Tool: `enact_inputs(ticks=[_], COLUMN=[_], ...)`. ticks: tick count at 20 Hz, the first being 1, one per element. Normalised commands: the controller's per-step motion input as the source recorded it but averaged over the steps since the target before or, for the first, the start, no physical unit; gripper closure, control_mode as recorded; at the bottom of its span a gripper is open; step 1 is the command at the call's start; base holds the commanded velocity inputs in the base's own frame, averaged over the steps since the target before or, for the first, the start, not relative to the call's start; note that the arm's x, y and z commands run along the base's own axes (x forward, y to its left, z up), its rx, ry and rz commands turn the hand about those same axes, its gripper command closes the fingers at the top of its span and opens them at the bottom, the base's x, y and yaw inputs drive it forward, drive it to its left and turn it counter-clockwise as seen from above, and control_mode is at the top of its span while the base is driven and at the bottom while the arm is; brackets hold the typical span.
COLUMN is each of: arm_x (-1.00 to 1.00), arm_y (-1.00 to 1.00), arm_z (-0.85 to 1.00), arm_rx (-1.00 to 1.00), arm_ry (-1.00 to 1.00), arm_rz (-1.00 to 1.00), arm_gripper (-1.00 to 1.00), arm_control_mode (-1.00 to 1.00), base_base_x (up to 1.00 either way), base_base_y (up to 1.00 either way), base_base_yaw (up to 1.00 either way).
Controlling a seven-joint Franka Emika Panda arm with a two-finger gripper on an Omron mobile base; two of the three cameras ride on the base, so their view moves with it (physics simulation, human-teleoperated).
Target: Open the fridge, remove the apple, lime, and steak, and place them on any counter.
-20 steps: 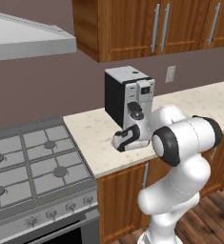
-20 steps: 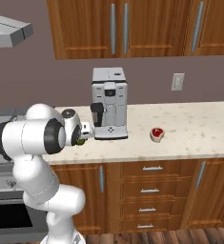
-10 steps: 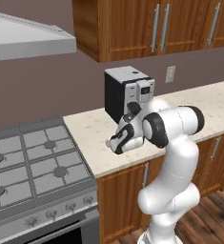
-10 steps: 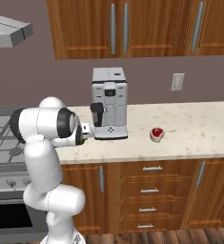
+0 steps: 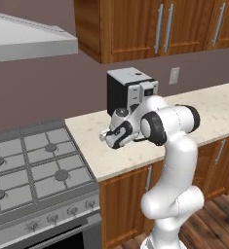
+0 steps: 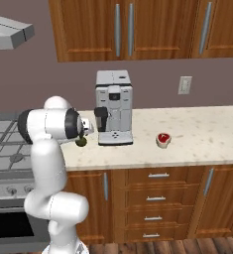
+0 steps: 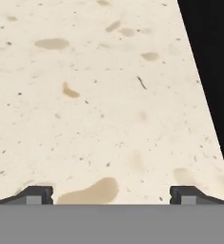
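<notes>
Counter [image 6: 202, 139]: I see cream speckled stone over brown cabinets, beside the stove [image 5: 28, 165]
Coffee machine [image 6: 114, 106]: standing on the counter, back by the wall
Gripper [image 7: 111, 194]: jaws wide, holding nothing, above bare counter
Steak [image 6: 163, 139]: red with white rim, right of the machine
Lime [image 6: 81, 142]: dark green, just left of the machine, on the counter

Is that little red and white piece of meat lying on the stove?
No, the steak lies on the cream counter, to the right of the coffee machine, well away from the stove.
</notes>
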Motion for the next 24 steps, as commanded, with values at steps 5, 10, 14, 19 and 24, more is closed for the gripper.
enact_inputs(ticks=[5, 10, 14, 19, 24], arm_x=[-0.75, -0.92, -1.00, -1.00, -0.99], arm_y=[-0.61, -0.34, -0.02, 0.00, -0.19], arm_z=[1.00, 1.00, 1.00, 1.00, 1.00], arm_rx=[0.06, 0.05, 0.01, 0.00, 0.00], arm_ry=[-0.35, -0.20, -0.03, 0.03, 0.30], arm_rz=[0.00, 0.00, 0.00, -0.01, -0.10], arm_gripper=[-1.00, -1.00, -1.00, -1.00, -1.00], arm_control_mode=[-1.00, -1.00, -1.00, -1.00, -1.00], base_base_x=[0.00, 0.00, 0.00, 0.00, 0.00], base_base_y=[0.00, 0.00, 0.00, 0.00, 0.00], base_base_yaw=[0.00, 0.00, 0.00, 0.00, 0.00])
